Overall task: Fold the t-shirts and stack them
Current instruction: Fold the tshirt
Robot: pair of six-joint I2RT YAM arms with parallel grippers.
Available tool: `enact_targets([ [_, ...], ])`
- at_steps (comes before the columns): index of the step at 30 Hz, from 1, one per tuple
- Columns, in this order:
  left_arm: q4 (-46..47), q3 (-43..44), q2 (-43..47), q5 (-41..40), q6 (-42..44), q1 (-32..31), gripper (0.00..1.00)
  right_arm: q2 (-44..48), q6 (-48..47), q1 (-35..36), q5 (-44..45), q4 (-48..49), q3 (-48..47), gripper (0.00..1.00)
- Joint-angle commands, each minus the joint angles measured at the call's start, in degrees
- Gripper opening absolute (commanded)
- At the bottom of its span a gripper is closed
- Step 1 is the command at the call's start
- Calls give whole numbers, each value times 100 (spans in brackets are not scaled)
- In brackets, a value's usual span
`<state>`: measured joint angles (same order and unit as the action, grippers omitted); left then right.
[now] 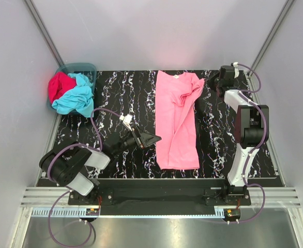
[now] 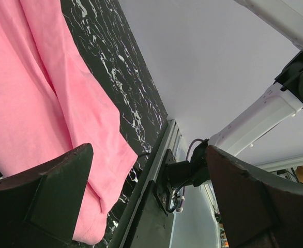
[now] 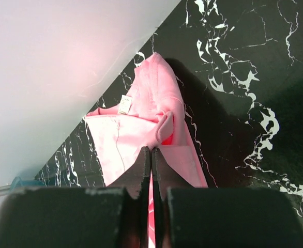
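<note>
Pinching a sleeve of the pink tee (image 1: 175,119), right fingers (image 3: 139,175) sit closed; left fingers (image 2: 53,194) beside it spread open.

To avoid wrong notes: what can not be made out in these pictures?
- Top view: red t-shirt and turquoise t-shirt, crumpled, hide the basket inside.
- Right wrist: label on pink t-shirt too small to read; the right gripper jaws, shut, cover the pinched cloth.
- Left wrist: picture edge cuts off the pink t-shirt.

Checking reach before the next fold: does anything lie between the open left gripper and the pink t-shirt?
Nothing visible: only bare table lies between the left gripper and the pink t-shirt.
</note>
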<state>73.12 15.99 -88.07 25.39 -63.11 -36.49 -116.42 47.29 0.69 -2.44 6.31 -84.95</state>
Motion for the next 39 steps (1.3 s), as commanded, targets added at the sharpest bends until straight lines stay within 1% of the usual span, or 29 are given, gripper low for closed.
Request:
enact_targets([
  [1, 422, -52, 229, 45, 203, -7, 95, 173, -106, 89, 103, 29, -145, 0],
  [8, 466, -78, 247, 37, 185, -7, 95, 84, -80, 195, 41, 64, -189, 0],
  [21, 545, -70, 203, 19, 168, -25, 95, 629, -308, 186, 173, -50, -364, 0],
  [30, 572, -87, 185, -16, 168, -95, 95, 770, -282, 186, 77, -68, -435, 0],
  [35, 580, -87, 194, -25, 168, -121, 95, 788, -273, 186, -204, 134, -374, 0],
  [39, 589, -87, 176, -43, 176, -130, 95, 691, -264, 195, -775, 475, -409, 0],
])
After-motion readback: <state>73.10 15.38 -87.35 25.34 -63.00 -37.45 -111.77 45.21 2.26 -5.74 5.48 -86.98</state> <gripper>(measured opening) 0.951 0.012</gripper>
